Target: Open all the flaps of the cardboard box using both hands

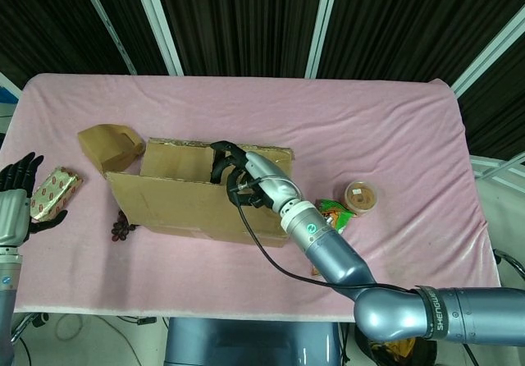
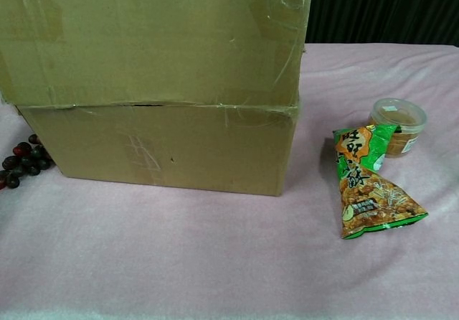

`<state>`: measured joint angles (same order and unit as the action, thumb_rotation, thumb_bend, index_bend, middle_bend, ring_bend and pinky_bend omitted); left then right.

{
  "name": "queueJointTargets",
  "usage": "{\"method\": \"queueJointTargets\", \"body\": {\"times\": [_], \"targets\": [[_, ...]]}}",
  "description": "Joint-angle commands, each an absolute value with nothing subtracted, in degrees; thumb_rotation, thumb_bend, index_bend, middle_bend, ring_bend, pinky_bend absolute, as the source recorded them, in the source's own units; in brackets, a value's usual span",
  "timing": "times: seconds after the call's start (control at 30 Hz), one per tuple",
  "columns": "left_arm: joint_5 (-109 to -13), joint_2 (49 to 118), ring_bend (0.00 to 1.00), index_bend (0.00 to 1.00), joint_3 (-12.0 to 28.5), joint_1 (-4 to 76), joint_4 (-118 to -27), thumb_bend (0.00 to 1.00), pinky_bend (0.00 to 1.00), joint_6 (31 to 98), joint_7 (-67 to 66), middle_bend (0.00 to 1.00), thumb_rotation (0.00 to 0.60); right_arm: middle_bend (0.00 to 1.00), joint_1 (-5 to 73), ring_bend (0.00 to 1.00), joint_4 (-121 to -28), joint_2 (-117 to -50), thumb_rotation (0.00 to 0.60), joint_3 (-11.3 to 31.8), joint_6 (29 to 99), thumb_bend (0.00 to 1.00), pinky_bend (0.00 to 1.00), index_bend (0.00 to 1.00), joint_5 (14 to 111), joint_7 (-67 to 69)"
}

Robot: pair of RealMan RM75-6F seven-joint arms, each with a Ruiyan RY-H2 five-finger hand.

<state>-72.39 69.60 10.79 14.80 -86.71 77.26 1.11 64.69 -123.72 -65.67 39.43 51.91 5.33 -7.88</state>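
The cardboard box [image 1: 176, 162] stands in the middle of the pink table. Its long near flap [image 1: 189, 206] is raised and leans towards me; in the chest view this flap [image 2: 150, 40] fills the upper left above the box front [image 2: 158, 148]. My right hand [image 1: 238, 176] reaches over the flap's top edge near its right end, and its fingers curl around that edge into the box. My left hand [image 1: 16, 198] stays at the far left table edge with its fingers spread, holding nothing. Neither hand shows in the chest view.
A foil-wrapped pack [image 1: 54, 194] lies beside my left hand. A small brown carton [image 1: 111, 147] sits at the box's back left, and dark grapes [image 2: 18, 166] lie by its near left corner. A green snack bag [image 2: 369, 184] and a lidded jar [image 2: 396, 123] lie right of the box.
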Motion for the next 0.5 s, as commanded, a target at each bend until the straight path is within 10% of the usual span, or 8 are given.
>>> {"method": "queueJointTargets", "body": {"times": [0.03,0.5], "targets": [[-72.38,69.60,0.00,0.00,10.82,14.78,-86.78,0.14,0.00,77.25,1.19,0.00,0.600,0.36,65.27,0.44,-125.20,-63.48,0.600,38.85,49.76,0.79,0.51,0.13,3.75,-6.93],[-72.95,69.79,0.00,0.00,10.73,14.75,-86.48,0.14,0.00,77.58,0.64,0.00,0.600,0.35,69.02,0.44,-131.11,-53.43,0.600,37.41,39.00,0.79,0.51,0.12,-1.05,-3.07]]}}
